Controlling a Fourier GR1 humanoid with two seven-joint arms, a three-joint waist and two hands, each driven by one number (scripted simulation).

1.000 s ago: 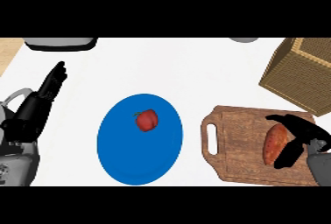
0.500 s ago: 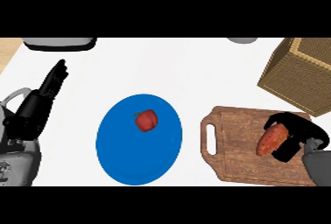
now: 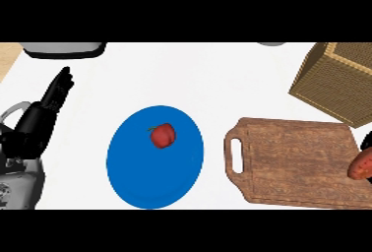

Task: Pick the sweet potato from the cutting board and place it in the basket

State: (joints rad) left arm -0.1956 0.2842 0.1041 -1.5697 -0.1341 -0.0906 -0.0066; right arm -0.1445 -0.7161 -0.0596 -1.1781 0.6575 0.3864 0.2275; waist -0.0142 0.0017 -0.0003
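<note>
Basket (image 3: pixel 338 81) behind cutting board (image 3: pixel 298 160)

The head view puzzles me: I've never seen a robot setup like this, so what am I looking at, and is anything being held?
This view looks steeply down from the robot's head onto a white counter. The black shape at the left is the robot's left hand, fingers straight, resting. On the counter lie a blue plate with a small red fruit, a wooden cutting board, and a wicker basket at upper right. At the right edge, the sweet potato shows partly, with a dark sliver of the right hand above it. It seems held, but the grip is out of frame.
</note>
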